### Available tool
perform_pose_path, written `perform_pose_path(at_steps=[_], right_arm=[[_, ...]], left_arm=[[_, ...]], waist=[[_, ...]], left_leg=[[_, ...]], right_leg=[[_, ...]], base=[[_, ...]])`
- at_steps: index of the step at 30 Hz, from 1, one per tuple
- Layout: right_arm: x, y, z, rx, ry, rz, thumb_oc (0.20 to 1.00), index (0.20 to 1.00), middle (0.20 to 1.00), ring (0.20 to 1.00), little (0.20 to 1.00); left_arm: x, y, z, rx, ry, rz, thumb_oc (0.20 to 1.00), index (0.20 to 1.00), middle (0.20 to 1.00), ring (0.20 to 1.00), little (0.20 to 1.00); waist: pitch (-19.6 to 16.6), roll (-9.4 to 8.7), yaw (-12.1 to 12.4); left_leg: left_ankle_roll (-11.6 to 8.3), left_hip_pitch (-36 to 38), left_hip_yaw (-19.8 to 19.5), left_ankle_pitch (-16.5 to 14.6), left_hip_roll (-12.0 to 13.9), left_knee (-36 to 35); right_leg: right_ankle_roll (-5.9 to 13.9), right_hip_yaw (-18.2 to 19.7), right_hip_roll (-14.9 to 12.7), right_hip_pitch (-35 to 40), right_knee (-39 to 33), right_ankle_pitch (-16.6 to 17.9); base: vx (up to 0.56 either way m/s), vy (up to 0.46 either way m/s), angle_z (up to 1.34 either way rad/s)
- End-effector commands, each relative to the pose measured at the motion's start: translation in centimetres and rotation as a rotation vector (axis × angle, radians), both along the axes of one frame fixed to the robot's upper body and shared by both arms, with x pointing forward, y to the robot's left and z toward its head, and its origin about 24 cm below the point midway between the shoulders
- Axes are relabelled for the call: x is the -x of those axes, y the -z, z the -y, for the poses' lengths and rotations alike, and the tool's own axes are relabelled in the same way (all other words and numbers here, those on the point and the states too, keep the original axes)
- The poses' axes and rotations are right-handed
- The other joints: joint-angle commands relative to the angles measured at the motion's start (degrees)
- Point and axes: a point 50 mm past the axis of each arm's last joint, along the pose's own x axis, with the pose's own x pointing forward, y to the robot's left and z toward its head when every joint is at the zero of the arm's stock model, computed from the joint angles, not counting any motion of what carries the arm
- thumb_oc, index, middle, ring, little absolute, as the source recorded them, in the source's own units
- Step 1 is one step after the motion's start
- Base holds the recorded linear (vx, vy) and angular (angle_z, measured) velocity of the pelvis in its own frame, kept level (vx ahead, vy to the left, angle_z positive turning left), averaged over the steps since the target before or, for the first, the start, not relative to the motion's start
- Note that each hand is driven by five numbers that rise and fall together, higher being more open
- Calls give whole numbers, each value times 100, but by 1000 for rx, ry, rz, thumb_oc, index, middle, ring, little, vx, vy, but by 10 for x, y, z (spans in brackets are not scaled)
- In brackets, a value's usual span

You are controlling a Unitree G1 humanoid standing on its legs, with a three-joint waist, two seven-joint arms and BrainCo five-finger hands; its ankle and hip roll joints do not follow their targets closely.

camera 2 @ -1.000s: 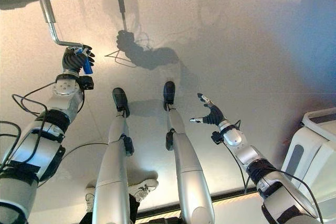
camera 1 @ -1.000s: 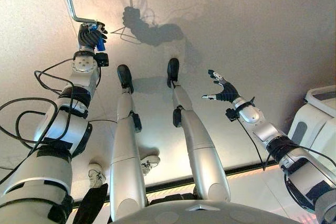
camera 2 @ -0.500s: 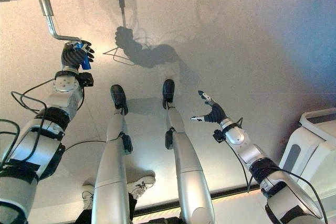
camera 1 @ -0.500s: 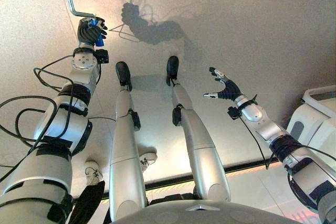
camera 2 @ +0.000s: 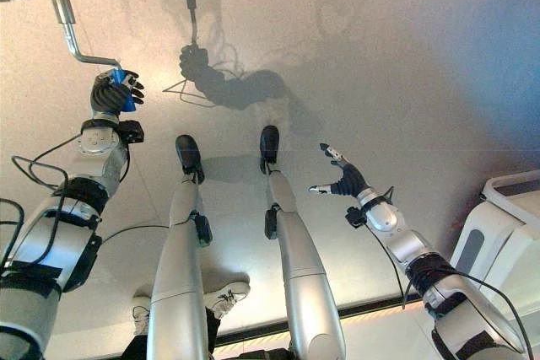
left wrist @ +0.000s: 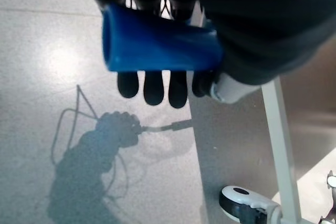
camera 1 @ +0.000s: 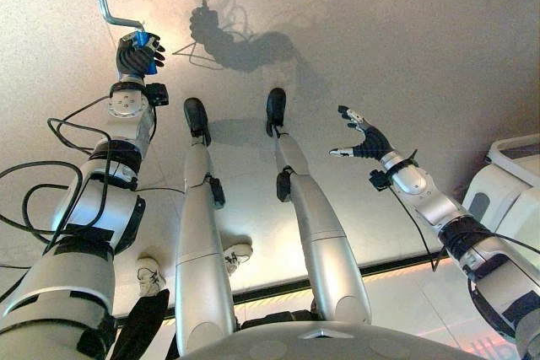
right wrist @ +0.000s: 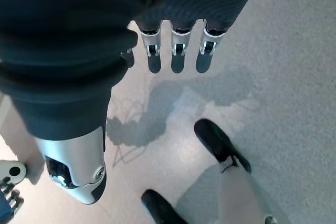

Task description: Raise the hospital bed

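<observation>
At floor level, under the bed's edge: my working area.
Crank handle (camera 1: 144,40): blue grip on a bent metal crank (camera 2: 69,35) running up to the bed frame.
Left hand (camera 1: 135,56): fingers curled round the blue grip, arm stretched forward.
Change: over the last second grip and hand have barely moved.
Meaning: I judge the crank held almost still, the bed not visibly rising; more turns likely needed.
Right hand (camera 2: 344,179): fingers spread, holding nothing, hovering over the floor (camera 2: 405,82).
</observation>
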Motion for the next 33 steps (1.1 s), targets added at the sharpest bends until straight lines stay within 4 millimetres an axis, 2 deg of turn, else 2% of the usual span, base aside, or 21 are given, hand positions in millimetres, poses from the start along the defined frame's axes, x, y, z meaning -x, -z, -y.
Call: perform_pose_path(at_steps=[1,24,33], right_arm=[[20,9,11,2,-10,-11,1000,1000,1000,1000,1000],[29,14,23,29,8,-37,1000,1000,1000,1000,1000],[30,15,24,39,9,-42,1000,1000,1000,1000,1000]], left_arm=[[48,44,-75,110,-272,-97,200,200,200,200,200],[71,40,-101,172,-335,-16,200,200,200,200,200],[70,38,-99,176,-315,3,200,200,200,200,200]], waist=[[140,-27,204],[205,102,333],[227,118,353]], left_leg=[[261,236,30,-459,-282,193],[260,284,17,-455,-309,249],[261,301,12,-444,-305,253]], right_leg=[[741,159,-182,25,618,-324],[727,141,-203,112,631,-311],[725,141,-209,134,613,-307]], base=[[0,0,0],[0,0,0],[0,0,0]])
